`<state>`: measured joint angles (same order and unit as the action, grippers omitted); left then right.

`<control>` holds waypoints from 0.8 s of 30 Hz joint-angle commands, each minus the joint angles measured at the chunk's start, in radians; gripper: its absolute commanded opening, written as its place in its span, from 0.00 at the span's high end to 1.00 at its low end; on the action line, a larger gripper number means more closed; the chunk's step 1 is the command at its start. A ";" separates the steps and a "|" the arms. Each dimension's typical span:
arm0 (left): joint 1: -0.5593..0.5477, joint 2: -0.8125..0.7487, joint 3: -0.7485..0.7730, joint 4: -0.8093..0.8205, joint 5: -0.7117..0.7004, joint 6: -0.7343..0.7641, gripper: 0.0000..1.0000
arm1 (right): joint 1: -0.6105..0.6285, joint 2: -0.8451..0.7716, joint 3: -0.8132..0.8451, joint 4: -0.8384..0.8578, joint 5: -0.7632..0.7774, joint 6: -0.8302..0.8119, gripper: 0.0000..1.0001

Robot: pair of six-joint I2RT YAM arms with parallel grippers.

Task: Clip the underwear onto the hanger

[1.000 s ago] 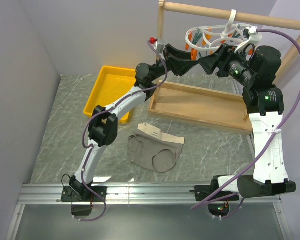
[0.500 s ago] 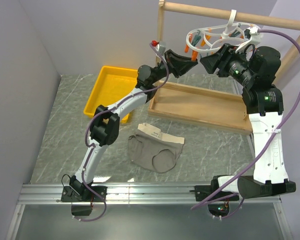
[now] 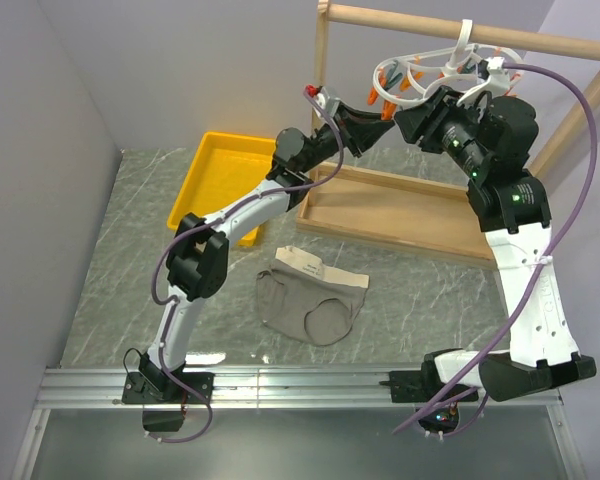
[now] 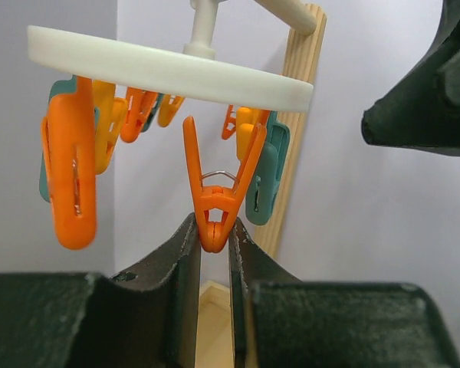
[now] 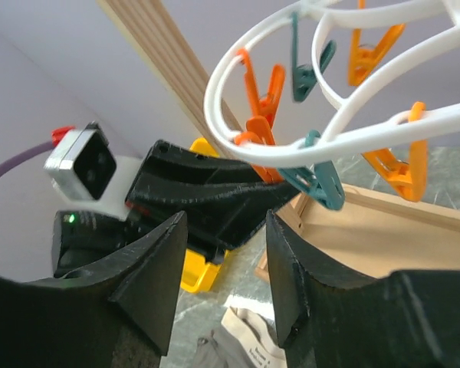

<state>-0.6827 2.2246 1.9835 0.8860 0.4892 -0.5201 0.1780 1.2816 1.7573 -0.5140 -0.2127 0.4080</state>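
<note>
The left gripper [image 4: 213, 234] is shown in its own wrist view with its jaws drawn narrow and pinched on the lower end of an orange clothespin [image 4: 215, 192]. The clothespin is hung from the white ring of the hanger [image 4: 169, 70], and its two upper legs are spread in a V. That grip cannot be made out from the top external view, where the left gripper [image 3: 372, 108] is only seen raised under the hanger [image 3: 420, 68], which is hooked over the rack bar [image 3: 400, 18]. The right gripper [image 3: 408, 118] is found just beside it there, tip near tip, below the ring. In the right wrist view the right gripper [image 5: 224, 230] is shown with its jaws standing apart and nothing held between them. The black fingers of the left gripper [image 5: 207, 201] are framed in that gap, farther off, beside a teal clothespin [image 5: 322, 182] on the hanger [image 5: 368, 136]. The underwear [image 3: 310, 300] is seen whole only from above: it is laid flat on the marbled table [image 3: 130, 270], waistband toward the wooden tray [image 3: 400, 210], well apart from both grippers and from the hanger. Only a corner of the underwear [image 5: 238, 345] is caught at the bottom edge of the right wrist view. A yellow bin [image 3: 215, 180] is placed left of the tray. In the left wrist view a wooden post [image 4: 295, 130] is seen behind the clothespins, and the dark bulk of the right gripper [image 4: 422, 92] is cut off at the upper right.
</note>
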 commanded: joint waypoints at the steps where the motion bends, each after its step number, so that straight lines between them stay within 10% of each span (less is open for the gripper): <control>1: -0.029 -0.086 -0.014 -0.045 -0.066 0.133 1.00 | 0.041 -0.022 -0.013 0.068 0.148 0.008 0.48; 24: -0.092 -0.169 -0.132 -0.058 -0.198 0.338 1.00 | 0.080 -0.030 -0.080 0.069 0.237 0.063 0.52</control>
<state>-0.7670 2.1189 1.8599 0.8085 0.3141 -0.2153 0.2462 1.2896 1.7054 -0.4786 0.0261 0.4599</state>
